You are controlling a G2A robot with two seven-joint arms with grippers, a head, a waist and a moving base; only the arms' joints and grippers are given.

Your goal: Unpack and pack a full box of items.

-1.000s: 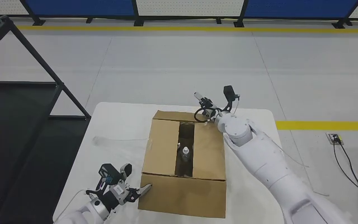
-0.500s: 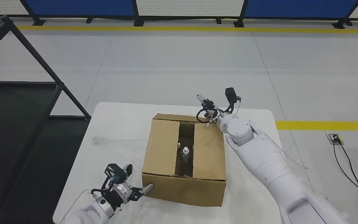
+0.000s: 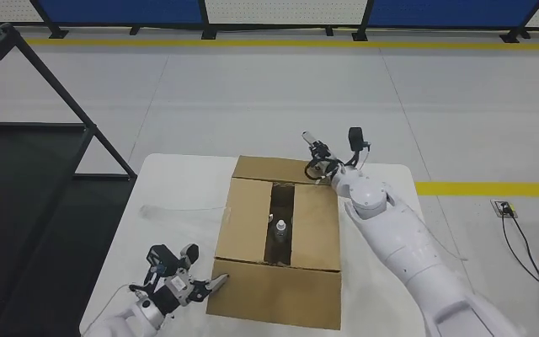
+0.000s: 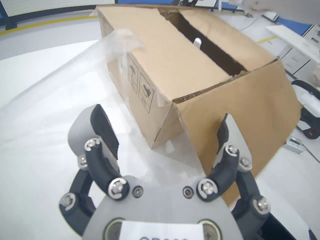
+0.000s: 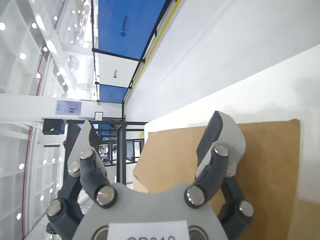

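Cardboard box [image 3: 248, 227] lies lengthwise near-to-far, flap gap [image 3: 282, 200] along it.

I see a white table [image 3: 168, 181] with crumpled clear plastic film [image 3: 173, 211] lying on it. On the grey floor, a yellow line [image 3: 253, 42] runs in front of blue panels [image 3: 118, 10]. A black metal frame [image 3: 67, 97] and dark mat [image 3: 34, 194] are to my left, a floor socket [image 3: 504, 208] with cable [image 3: 520, 244] to my right.

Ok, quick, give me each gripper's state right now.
Left gripper: open, empty, by the cardboard box's near end.
Right gripper: open, empty, over the box's far flap.
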